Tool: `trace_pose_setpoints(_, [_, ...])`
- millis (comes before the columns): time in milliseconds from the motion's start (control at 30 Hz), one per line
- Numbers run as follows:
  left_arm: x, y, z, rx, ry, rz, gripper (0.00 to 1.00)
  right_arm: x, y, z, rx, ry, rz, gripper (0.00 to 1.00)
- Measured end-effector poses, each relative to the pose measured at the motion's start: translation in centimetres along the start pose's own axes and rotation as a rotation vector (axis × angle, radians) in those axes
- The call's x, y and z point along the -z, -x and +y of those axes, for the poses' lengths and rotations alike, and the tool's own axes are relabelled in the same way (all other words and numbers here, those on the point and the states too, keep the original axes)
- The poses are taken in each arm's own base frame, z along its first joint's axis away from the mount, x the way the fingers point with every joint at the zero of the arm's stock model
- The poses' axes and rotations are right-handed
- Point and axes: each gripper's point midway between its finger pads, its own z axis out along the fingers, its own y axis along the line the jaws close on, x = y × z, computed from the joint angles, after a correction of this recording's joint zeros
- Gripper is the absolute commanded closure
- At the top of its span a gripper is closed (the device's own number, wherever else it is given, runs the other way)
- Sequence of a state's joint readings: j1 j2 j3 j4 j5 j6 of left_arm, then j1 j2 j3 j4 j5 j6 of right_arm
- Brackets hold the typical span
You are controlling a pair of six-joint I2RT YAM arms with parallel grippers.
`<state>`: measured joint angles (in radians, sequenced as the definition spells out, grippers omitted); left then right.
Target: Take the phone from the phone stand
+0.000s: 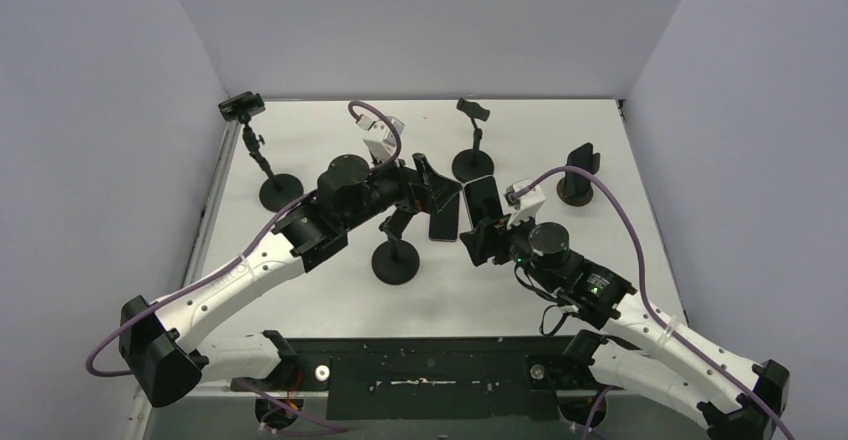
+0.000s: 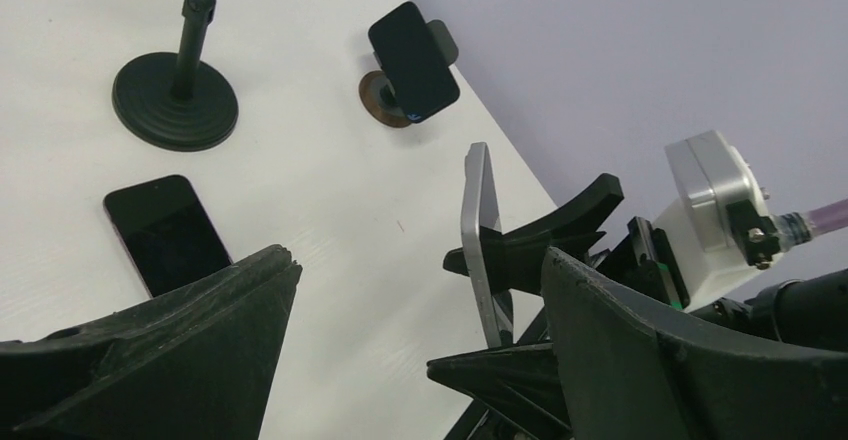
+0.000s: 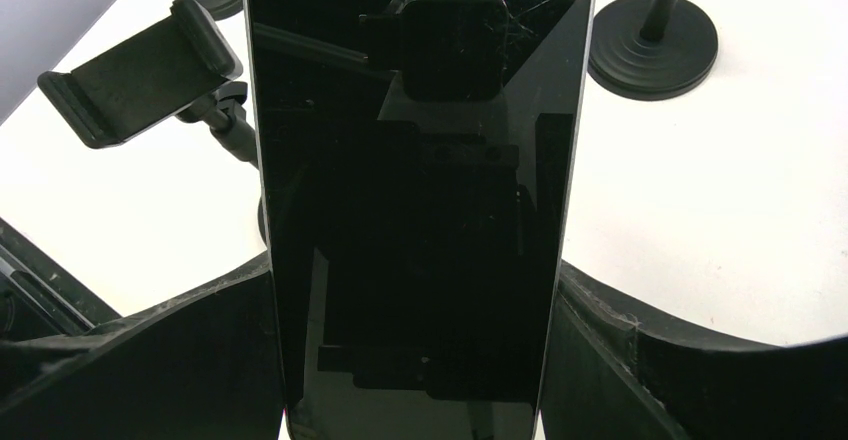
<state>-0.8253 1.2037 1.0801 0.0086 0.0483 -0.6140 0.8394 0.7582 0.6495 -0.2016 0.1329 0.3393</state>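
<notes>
My right gripper [image 1: 472, 228] is shut on a black phone [image 1: 445, 218] and holds it off the table, its dark screen filling the right wrist view [image 3: 415, 160] between my fingers [image 3: 200, 360]. The phone stand [image 1: 395, 263] it faces has an empty clamp [image 3: 140, 75]. My left gripper [image 1: 435, 185] is open, just beside the held phone. That phone shows edge-on in the left wrist view [image 2: 480, 240], between my spread left fingers [image 2: 200, 340].
A second phone [image 1: 483, 198] lies flat on the table [image 2: 165, 235]. A third phone sits in a small stand [image 1: 578, 168] at the right [image 2: 413, 60]. Empty stands are at the back middle [image 1: 473, 165] and back left [image 1: 280, 190].
</notes>
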Motion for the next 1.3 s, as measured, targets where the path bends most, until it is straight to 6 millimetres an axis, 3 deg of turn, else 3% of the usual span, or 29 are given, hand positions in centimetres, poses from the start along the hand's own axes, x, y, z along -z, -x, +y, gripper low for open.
trace_pose_setpoints(367, [-2.3, -2.6, 1.1, -0.006, 0.038, 0.076, 0.25, -0.3, 0.6, 0.8, 0.013, 0.025, -0.001, 0.92])
trace_pose_setpoints(600, [-3.4, -4.0, -0.1, 0.018, -0.025, 0.125, 0.65, -0.4, 0.9, 1.2, 0.018, 0.031, -0.004, 0.92])
trace_pose_setpoints(767, [-3.8, -4.2, -1.6, 0.036, -0.097, 0.136, 0.77, -0.5, 1.0, 1.2, 0.02, 0.032, -0.005, 0.92])
trace_pose_setpoints(867, [-3.9, -4.0, -2.4, 0.052, -0.133, 0.132, 0.97, -0.5, 1.0, 1.4, 0.022, 0.038, -0.007, 0.92])
trace_pose_setpoints(933, [-3.8, -3.7, -3.1, 0.074, -0.162, 0.126, 1.0, -0.5, 1.2, 1.4, 0.021, 0.04, -0.013, 0.81])
trace_pose_setpoints(1000, [-3.9, -3.4, -3.5, 0.076, -0.18, 0.113, 1.0, -0.5, 1.4, 1.5, 0.025, 0.04, -0.018, 0.48])
trace_pose_setpoints(1100, [-3.8, -3.4, -3.5, 0.09, -0.195, 0.102, 1.0, -0.4, 1.5, 1.5, 0.034, 0.044, -0.018, 0.13])
trace_pose_setpoints(1200, [-3.3, -3.7, -2.9, 0.103, -0.204, 0.096, 1.0, -0.2, 1.4, 2.7, 0.028, 0.109, 0.003, 0.01])
trace_pose_setpoints(1300, [-2.3, -3.0, -2.4, 0.13, -0.231, 0.076, 1.0, 0.0, 2.1, 4.2, 0.017, 0.179, 0.013, 0.0])
